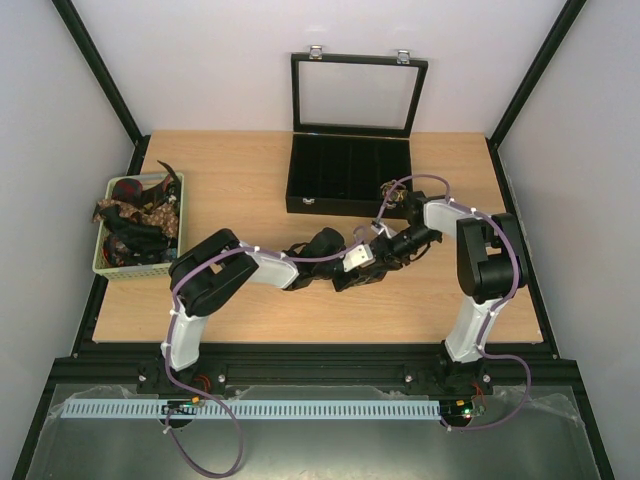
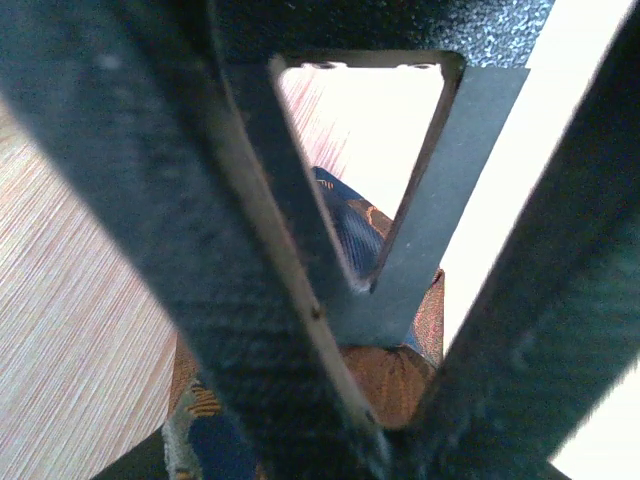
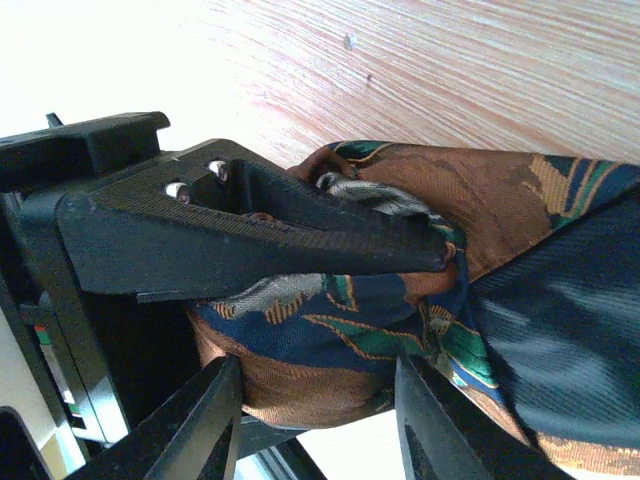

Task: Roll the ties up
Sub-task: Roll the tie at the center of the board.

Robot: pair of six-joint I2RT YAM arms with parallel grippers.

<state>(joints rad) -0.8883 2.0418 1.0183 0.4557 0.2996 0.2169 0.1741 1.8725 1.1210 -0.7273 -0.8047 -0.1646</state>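
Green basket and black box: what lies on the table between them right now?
Nothing. The top external view shows bare wooden table between the green basket, which holds ties, and the black box.

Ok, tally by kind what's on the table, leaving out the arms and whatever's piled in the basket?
Tie: 1
Box: 1
Basket: 1
Total: 3

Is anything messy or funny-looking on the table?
Yes. The ties in the green basket at the left lie in a tangled heap, and one dark end pokes up past its far corner. The black box looks fine, with its lid standing open.
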